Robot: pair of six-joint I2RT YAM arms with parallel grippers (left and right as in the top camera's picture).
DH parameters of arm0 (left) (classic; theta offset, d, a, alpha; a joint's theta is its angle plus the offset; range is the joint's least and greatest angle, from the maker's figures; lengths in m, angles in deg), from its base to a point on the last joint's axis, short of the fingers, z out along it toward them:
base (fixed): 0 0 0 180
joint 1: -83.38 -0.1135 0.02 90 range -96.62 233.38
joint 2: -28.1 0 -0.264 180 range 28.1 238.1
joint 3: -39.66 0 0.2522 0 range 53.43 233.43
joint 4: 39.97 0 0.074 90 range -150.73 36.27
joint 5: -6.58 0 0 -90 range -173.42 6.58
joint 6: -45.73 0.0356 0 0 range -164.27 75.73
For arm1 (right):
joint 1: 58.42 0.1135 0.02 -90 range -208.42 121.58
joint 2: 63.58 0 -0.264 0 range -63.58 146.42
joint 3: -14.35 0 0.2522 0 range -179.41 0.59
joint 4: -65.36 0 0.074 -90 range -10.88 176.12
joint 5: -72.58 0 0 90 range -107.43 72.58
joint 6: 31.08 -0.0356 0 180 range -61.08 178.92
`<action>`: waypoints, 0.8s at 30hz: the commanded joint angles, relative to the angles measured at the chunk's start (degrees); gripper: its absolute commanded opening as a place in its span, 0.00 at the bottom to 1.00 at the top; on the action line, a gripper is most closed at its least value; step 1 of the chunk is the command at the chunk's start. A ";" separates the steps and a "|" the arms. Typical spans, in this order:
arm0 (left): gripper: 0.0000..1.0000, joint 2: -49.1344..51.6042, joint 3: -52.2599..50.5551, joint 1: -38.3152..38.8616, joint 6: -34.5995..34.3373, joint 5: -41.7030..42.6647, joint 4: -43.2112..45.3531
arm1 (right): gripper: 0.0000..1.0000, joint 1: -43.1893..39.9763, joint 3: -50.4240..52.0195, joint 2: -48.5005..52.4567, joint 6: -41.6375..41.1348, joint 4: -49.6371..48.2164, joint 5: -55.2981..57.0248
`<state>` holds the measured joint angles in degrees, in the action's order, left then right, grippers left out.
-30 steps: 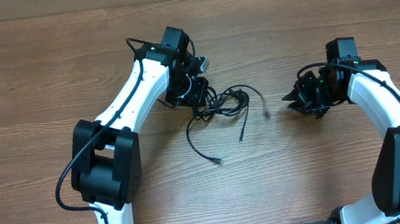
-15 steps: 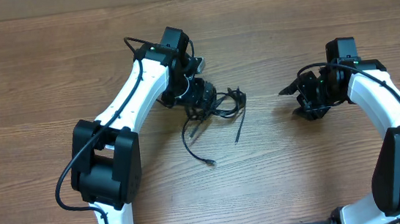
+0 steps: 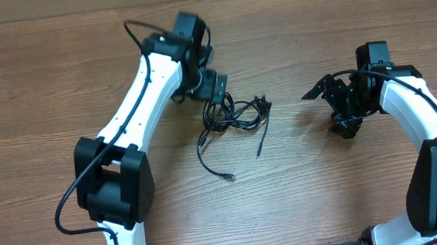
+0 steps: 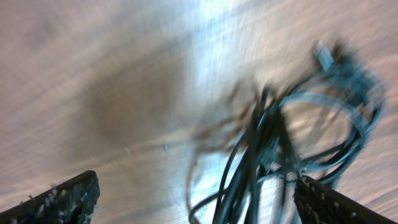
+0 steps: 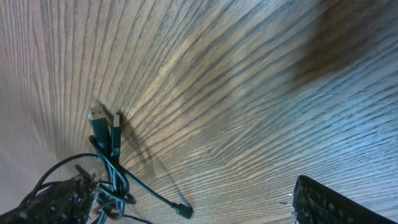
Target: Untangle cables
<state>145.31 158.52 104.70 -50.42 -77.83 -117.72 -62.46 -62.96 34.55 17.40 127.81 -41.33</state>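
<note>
The cables lie as a loose black tangle on the wooden table, with one tail running down to a small plug. My left gripper hovers just behind the tangle's upper left, open, holding nothing. The left wrist view is blurred and shows the cables between the spread fingertips, closer to the right one. My right gripper is open, well right of the tangle, empty. In the right wrist view the cables sit by the left finger, with two plugs sticking up and a connector lying on the table.
The brown wooden table stretches around the arms. The white left arm crosses diagonally from its black base. The right arm stands at the right edge.
My left gripper opened, let go of the cables and drew back up and away. The tangle shifted slightly left and lies free. My right gripper opened wide.
</note>
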 commanded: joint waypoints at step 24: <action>0.45 -0.52 -1.14 5.31 -1.64 5.84 3.37 | 1.00 -0.07 -0.55 0.31 1.14 1.20 3.52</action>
<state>144.59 157.91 109.69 -51.91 -72.65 -114.72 -62.46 -62.96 34.55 18.21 128.73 -38.37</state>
